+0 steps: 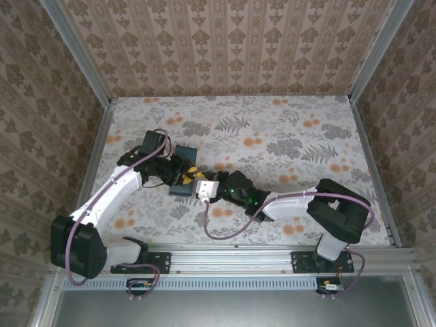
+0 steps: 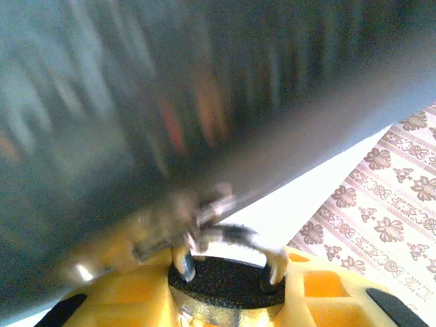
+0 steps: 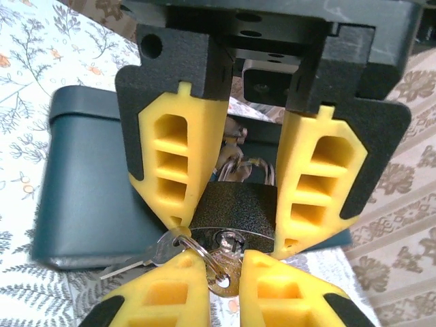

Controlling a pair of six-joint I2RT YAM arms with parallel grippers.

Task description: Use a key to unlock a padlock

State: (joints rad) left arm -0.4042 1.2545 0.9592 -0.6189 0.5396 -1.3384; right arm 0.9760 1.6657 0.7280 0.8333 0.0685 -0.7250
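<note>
Floral paper covers the counter [image 1: 293, 143], and patterned wallpaper lines the walls on three sides. From the overhead camera I see both arms meeting left of centre, beside a dark-blue box [image 3: 88, 177] that is held up off the counter. On my right wrist feed, the left pincer [image 3: 234, 228] comes in from the top, its yellow fingers clenched on either side of the padlock [image 3: 235, 204]. The padlock is held off the counter in front of the box, with its keyhole facing my camera and its shackle [image 3: 246, 170] pointing away. The key [image 3: 223, 276] sits in that keyhole, and the right pincer [image 3: 225, 264] grips its brass head from both sides. A second key [image 3: 139, 260] hangs on the ring to the left. My left wrist feed is heavily blurred, showing the padlock's dark body between yellow fingers under the box.
</note>
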